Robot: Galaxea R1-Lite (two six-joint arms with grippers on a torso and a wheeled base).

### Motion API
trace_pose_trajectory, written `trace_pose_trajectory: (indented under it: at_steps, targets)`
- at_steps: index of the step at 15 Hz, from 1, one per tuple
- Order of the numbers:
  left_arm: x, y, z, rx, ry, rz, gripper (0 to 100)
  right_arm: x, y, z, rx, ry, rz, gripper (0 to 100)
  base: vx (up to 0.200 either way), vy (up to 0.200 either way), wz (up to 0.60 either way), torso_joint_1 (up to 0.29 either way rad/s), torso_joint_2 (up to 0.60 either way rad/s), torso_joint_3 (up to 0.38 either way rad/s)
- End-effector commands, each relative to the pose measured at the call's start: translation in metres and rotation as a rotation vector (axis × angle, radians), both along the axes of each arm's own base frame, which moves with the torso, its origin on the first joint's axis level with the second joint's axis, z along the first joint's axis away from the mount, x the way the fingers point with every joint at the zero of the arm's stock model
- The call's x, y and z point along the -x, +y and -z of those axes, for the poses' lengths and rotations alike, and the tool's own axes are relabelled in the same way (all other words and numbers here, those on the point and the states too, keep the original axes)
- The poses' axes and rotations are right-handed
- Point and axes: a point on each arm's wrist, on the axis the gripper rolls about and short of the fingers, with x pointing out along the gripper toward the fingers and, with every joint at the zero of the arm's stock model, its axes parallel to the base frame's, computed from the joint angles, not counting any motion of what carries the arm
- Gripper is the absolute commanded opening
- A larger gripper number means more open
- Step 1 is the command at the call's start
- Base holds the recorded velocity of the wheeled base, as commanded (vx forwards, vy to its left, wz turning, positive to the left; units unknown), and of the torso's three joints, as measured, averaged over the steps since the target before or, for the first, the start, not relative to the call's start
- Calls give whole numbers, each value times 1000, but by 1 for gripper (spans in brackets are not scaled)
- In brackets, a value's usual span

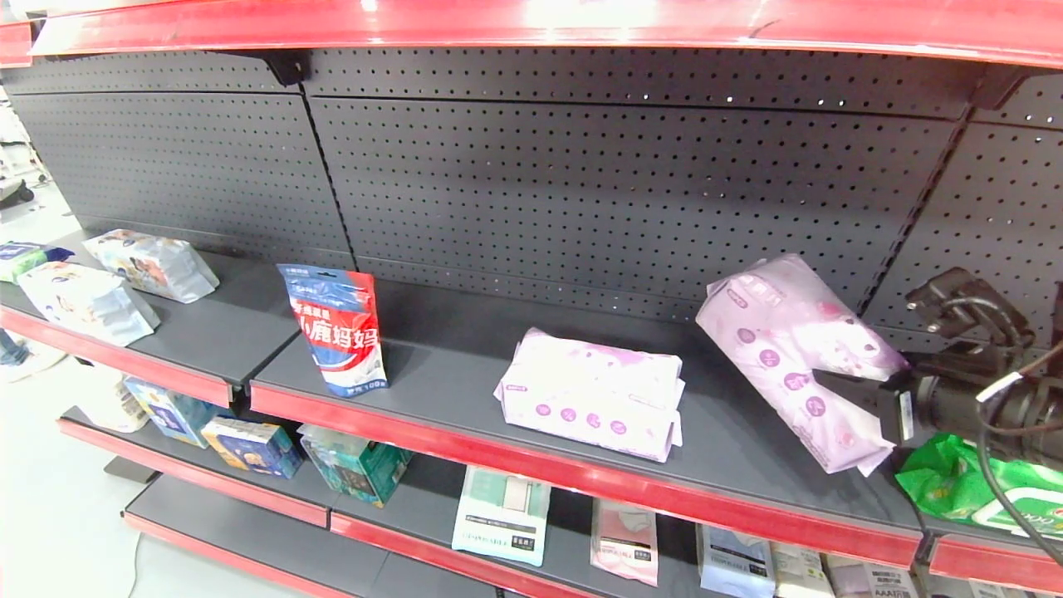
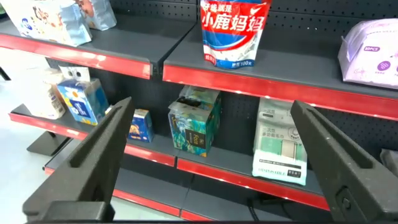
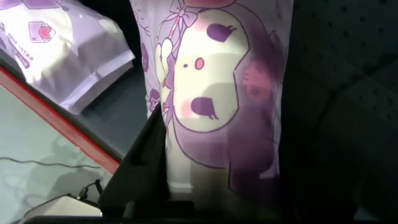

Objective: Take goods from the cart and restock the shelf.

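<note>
Right gripper point(image 3: 217, 180) fingers point(image 3: 142, 163) clamped on purple pack point(image 1: 789, 349). Pack hung tilted over shelf deck point(image 1: 465, 353), long axis sloping from back panel down toward front lip. Twin pack point(image 1: 591, 392) lay flat just left of it. Left gripper point(image 2: 211, 155) was spread wide, empty, facing lower shelves. Right arm was nearer for set-down.
</note>
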Motion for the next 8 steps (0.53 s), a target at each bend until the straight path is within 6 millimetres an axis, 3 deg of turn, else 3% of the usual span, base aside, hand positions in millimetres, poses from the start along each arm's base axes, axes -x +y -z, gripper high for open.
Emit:
trace_pose_trajectory:
  at_steps: [1,8]
  targets:
    - [0,0,0,0,-1,0,100,-37,3,19,30,49,-73,0,0,0,0,0,0,0]
    - [0,0,0,0,-1,0,100,-108,8,17,53,-30,-229,0,0,0,0,0,0,0]
